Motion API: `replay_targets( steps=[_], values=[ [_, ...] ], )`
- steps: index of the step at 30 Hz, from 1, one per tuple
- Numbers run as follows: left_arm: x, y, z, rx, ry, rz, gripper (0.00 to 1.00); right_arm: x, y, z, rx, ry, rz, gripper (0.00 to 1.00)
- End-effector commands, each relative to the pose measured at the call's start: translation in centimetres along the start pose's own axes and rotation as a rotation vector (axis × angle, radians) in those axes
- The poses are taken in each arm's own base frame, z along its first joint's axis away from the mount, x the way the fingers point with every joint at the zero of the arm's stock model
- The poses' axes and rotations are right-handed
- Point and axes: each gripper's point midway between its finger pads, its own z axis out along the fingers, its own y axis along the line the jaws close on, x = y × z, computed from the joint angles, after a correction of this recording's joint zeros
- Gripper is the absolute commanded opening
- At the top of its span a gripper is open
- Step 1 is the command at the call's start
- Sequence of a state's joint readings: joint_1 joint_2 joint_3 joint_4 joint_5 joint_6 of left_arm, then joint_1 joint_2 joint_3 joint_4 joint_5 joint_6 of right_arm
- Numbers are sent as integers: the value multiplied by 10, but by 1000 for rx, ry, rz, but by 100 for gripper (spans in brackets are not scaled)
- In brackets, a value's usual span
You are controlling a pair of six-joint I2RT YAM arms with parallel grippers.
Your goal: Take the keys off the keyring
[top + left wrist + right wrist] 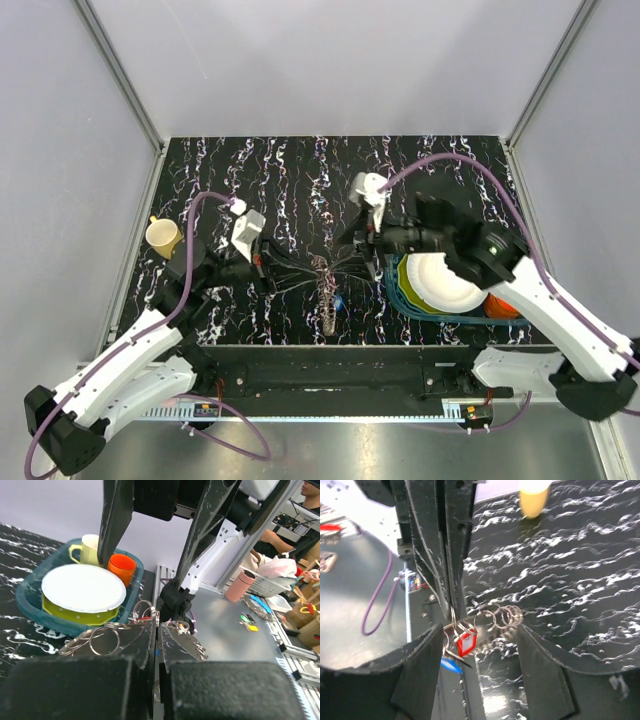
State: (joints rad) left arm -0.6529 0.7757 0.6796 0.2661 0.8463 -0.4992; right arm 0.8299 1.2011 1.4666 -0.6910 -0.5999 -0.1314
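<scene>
Step in hand: securing a key for removal. The left gripper (pixel 156 632) is clamped tight on the keyring (pixel 495 620), near the centre front of the desk (pixel 250 170). The right gripper (pixel 480 632) stands wide, straddling the red key (pixel 465 642) — the blue key (pixel 451 665) lies just beside it. Next move, as judged: close squarely on the red key's head, then work it along the ring's coil.

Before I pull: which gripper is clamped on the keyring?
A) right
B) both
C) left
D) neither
C: the left gripper is pinched shut on the keyring, while the right gripper stands open, with the red key hanging between its fingers.
</scene>
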Motion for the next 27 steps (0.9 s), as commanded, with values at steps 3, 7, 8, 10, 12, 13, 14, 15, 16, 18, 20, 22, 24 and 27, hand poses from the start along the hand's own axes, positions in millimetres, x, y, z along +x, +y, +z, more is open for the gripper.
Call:
replay_targets(
  steps=[3,7,8,10,12,13,14,15,16,18,20,22,24,27],
  values=[
    [-49,-18,-8,9,-240,153,0,-61,-21,-31,227,-437,-113,71],
    [-64,-25,-12,17,-326,187,0,-53,-18,-36,230,-490,-137,72],
    [-68,-26,-14,17,-350,185,0,-48,-18,-34,224,-482,-135,72],
    [-77,-32,-17,31,-406,207,0,-45,-16,-31,210,-479,-137,72],
    [-83,-36,-19,51,-439,205,0,-42,-14,-27,189,-473,-132,72],
    [-84,-37,-19,57,-450,203,0,-39,-12,-26,173,-469,-115,72],
    [-87,-39,-20,65,-465,186,0,-42,-8,-25,145,-486,-132,71],
    [-90,-42,-21,79,-492,196,0,-44,-5,-25,129,-501,-143,71],
    [-91,-42,-23,82,-508,189,0,-45,-1,-24,110,-508,-150,71],
    [-96,-47,-28,103,-562,180,0,-43,6,-21,58,-522,-167,71],
    [-99,-47,-30,107,-592,161,0,-40,11,-18,20,-527,-169,71],
    [-99,-46,-31,105,-606,157,0,-42,12,-17,5,-544,-165,71],
    [-99,-45,-34,101,-629,153,0,-45,14,-16,-7,-556,-165,72],
    [-103,-45,-39,101,-678,138,0,-48,14,-14,-20,-568,-167,72]
  ],
)
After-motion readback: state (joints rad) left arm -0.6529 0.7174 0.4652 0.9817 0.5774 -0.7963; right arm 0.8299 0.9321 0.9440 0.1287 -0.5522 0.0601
